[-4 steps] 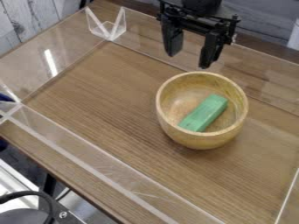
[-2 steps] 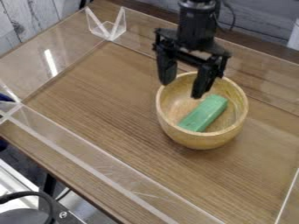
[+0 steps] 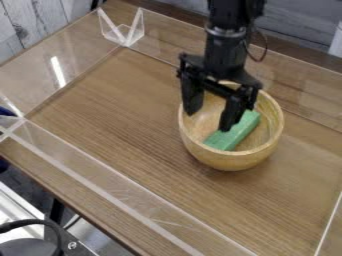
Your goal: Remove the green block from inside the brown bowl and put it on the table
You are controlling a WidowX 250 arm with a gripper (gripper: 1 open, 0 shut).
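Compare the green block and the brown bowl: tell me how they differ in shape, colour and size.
Shape: the green block is a straight rectangular bar, while the brown bowl is round with a thick rim.
Colour: the green block is plain bright green; the brown bowl is light tan wood with visible grain.
Size: the green block is shorter than the brown bowl is wide and lies inside it.
Neither is gripped; the gripper hangs open over them.

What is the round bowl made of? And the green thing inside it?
The brown bowl looks like light wood: you can see faint grain and a thick, smooth rim. The green block is plain and matte, maybe painted wood or plastic; the picture cannot settle which.
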